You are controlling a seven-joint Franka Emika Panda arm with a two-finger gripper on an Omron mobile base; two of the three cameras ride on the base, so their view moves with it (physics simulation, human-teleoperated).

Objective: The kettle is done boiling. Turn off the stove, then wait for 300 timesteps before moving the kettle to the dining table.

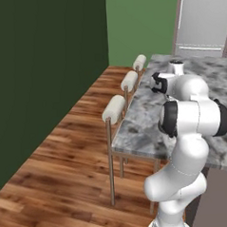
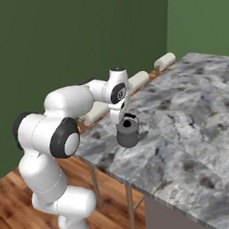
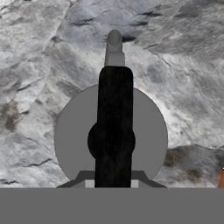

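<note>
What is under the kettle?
The marble top of the dining table lies under the kettle. The gripper holds its handle from above. Its underside is hidden, so contact is unclear.

We look straight down on the kettle (image 3: 74,135), a round grey body sitting at the centre of the frame and running to 6 o'clock. Its black handle (image 3: 114,109) crosses the top as 1 broad vertical band from 12 towards 6 o'clock, over the dark circular opening (image 3: 94,141). The grey spout (image 3: 114,46) pokes out at 12 o'clock. All around lies the grey-white marble counter (image 3: 39,65), veined dark, with brownish patches at 9 and 4 o'clock. A sliver of brown wood (image 3: 221,178) shows at 4 o'clock.
</note>
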